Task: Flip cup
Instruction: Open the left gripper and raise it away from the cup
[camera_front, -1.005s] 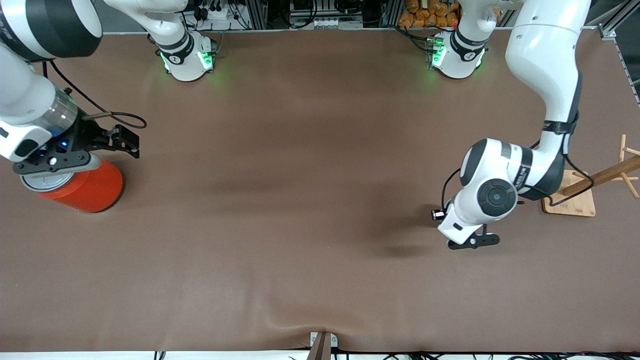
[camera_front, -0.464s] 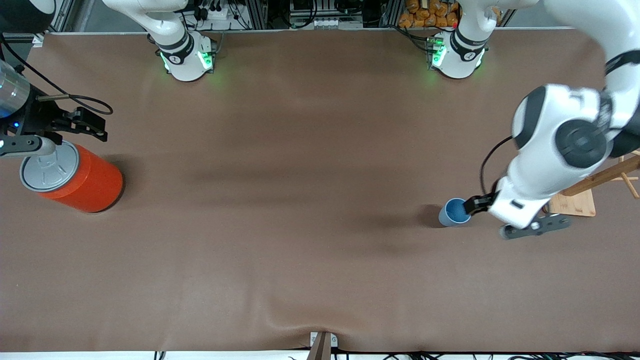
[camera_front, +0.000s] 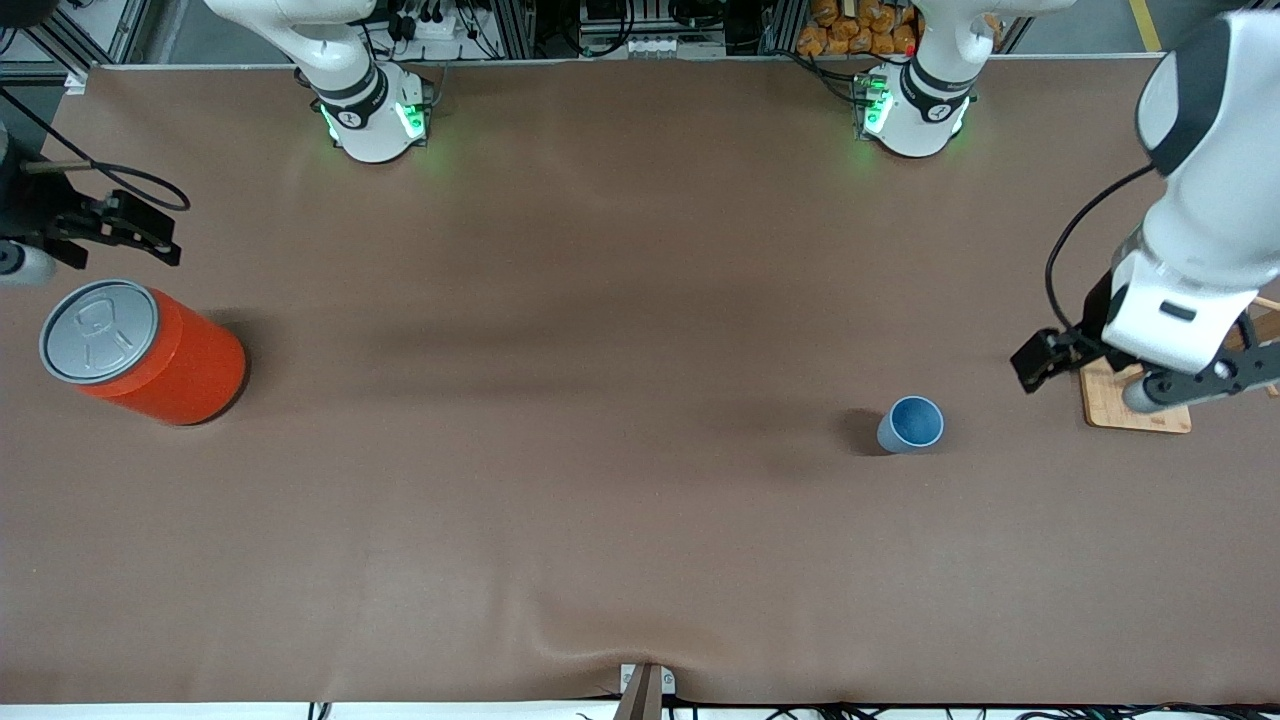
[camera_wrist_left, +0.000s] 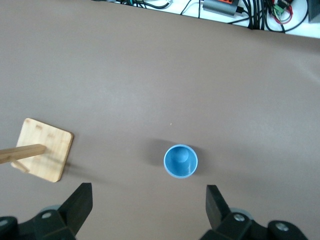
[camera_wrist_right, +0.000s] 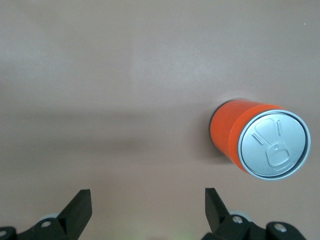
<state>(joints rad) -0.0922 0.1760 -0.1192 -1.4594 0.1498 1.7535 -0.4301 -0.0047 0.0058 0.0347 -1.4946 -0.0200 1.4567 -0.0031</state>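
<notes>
Since the earlier frame, the left pincer (camera_front: 1085, 375) has released the cup (camera_front: 911, 424) and risen, jaws spread, over the wooden stand's base (camera_front: 1105, 405). The cup stands upright on the bench (camera_front: 600, 300) toward the left arm's end, axis vertical, mouth up. The right pincer (camera_front: 60, 240) hangs released above the orange can (camera_front: 150, 355).

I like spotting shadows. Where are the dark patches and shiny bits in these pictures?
Front view: a soft shadow lies beside the cup, another beside the orange can; green lights glow at both arm bases. Left wrist view: a faint shadow beside the cup. Right wrist view: the can's grey lid shines pale.
</notes>
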